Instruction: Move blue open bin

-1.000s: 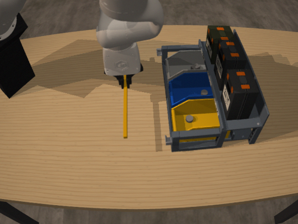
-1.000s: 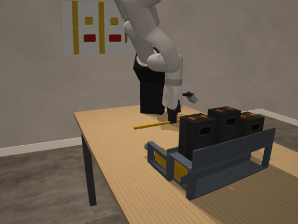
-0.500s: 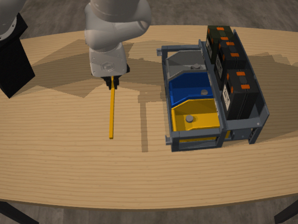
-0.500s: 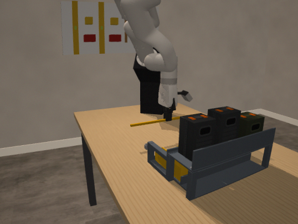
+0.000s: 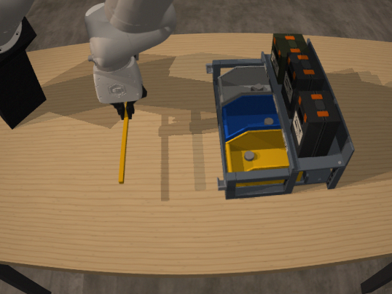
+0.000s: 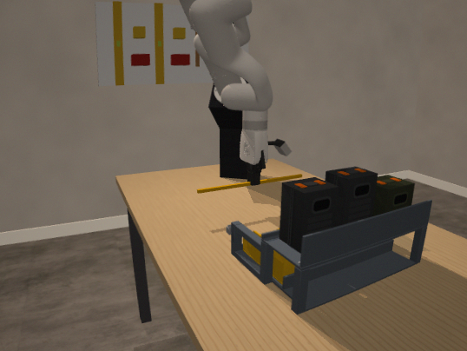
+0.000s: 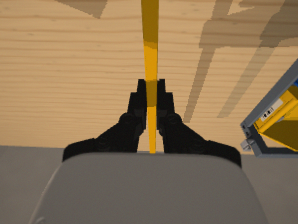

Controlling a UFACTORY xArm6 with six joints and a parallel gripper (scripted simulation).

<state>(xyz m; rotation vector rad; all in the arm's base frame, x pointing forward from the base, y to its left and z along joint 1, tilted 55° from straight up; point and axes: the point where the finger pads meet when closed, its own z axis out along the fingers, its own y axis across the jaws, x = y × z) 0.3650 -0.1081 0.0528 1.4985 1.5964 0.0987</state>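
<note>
Now arm bent down, wrist vertical over table [image 5: 73,218]; gripper [image 5: 125,112] pinching yellow bar [image 5: 124,149] near its middle.

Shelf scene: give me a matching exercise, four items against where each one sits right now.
Items:
1. yellow bar
2. blue bin
3. yellow bin
4. black cases

Places:
A. on the shelf, middle of three bins
B. clamped in the gripper, jaws shut on it, above the table
C. shelf's rear compartment
D. on the shelf, beside the blue bin, at the row's end

Pairs: 1-B, 2-A, 3-D, 4-C
</note>
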